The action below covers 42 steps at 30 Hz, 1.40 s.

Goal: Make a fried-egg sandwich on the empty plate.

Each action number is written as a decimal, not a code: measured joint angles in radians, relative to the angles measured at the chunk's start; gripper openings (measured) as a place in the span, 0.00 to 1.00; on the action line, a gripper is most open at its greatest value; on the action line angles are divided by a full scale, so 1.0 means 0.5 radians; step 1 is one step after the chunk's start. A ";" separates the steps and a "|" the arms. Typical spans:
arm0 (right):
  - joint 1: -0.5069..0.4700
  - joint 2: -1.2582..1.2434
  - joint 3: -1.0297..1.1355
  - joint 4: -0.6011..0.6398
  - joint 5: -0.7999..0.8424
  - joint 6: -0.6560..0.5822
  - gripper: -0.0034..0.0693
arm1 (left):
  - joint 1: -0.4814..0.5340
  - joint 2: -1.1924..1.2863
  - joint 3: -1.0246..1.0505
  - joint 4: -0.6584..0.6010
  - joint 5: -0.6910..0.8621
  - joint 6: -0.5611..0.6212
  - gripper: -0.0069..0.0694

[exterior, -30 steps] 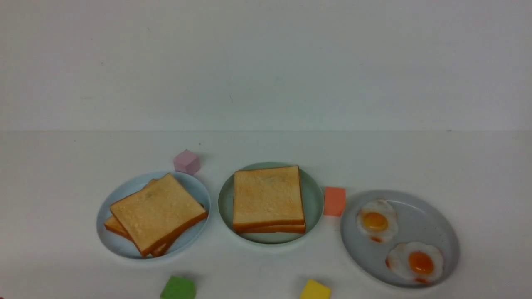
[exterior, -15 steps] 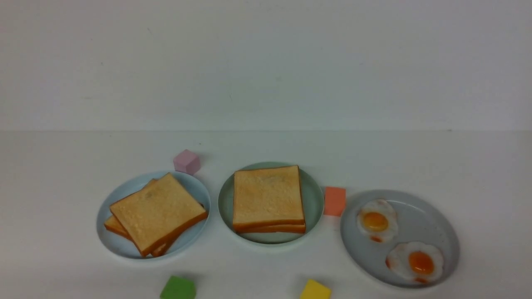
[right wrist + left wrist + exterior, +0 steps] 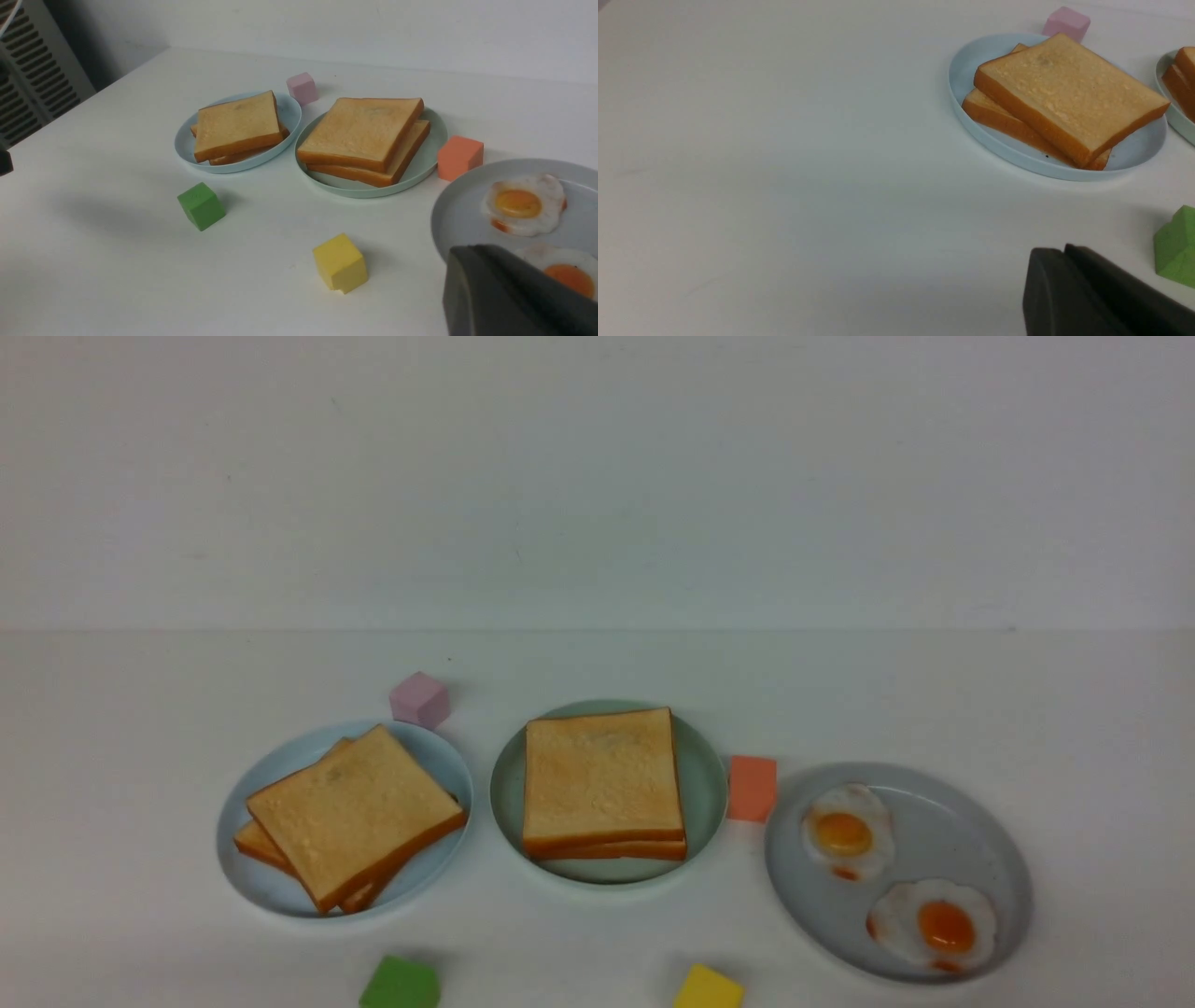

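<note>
The mint-green plate (image 3: 711, 793), round with a low rim, stood on the white counter (image 3: 597, 672) and held the sandwich (image 3: 602, 782): 2 square golden toast slices with orange-brown crust, stacked almost flush. Any egg between the slices was hidden; no filling showed at the visible edges. Just to this plate's left stood a pale blue plate (image 3: 271, 887) carrying a looser pile of toast slices (image 3: 353, 814), the top one turned askew over those below. To the mint-green plate's right stood a larger grey plate (image 3: 990, 868) holding 2 fried eggs (image 3: 845, 840), glossy white with orange yolks, lying apart from each other.

A pink cube (image 3: 419, 699) sat behind the pale blue plate, touching or nearly touching its rim. An orange cube (image 3: 752, 788) sat between the mint-green plate and the grey plate. A green cube (image 3: 400, 983) and a yellow cube (image 3: 708, 988) lay nearer than the mint-green plate, both cut off by the front view's lower edge.

Neither arm appeared in the front view. The left gripper (image 3: 1064, 266) showed only as a dark matte shape at the edge of its wrist view; whether its fingers were spread or pressed together could not be told. The right gripper (image 3: 472, 266) showed likewise, cut off, its fingers pressed together on nothing.
</note>
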 joint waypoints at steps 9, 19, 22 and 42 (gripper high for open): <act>-0.091 -0.030 0.000 -0.064 -0.010 0.000 0.07 | 0.000 0.000 0.000 0.005 0.000 0.003 0.15; -0.327 -0.221 0.198 -1.108 -0.124 0.671 0.08 | 0.000 0.000 0.000 0.006 0.000 0.004 0.16; -0.336 -0.292 0.368 -1.362 -0.178 0.996 0.09 | 0.000 0.000 0.000 0.006 0.000 0.004 0.17; -0.395 -0.301 0.604 -1.468 -0.346 1.221 0.11 | 0.002 0.000 0.000 0.006 0.001 0.004 0.19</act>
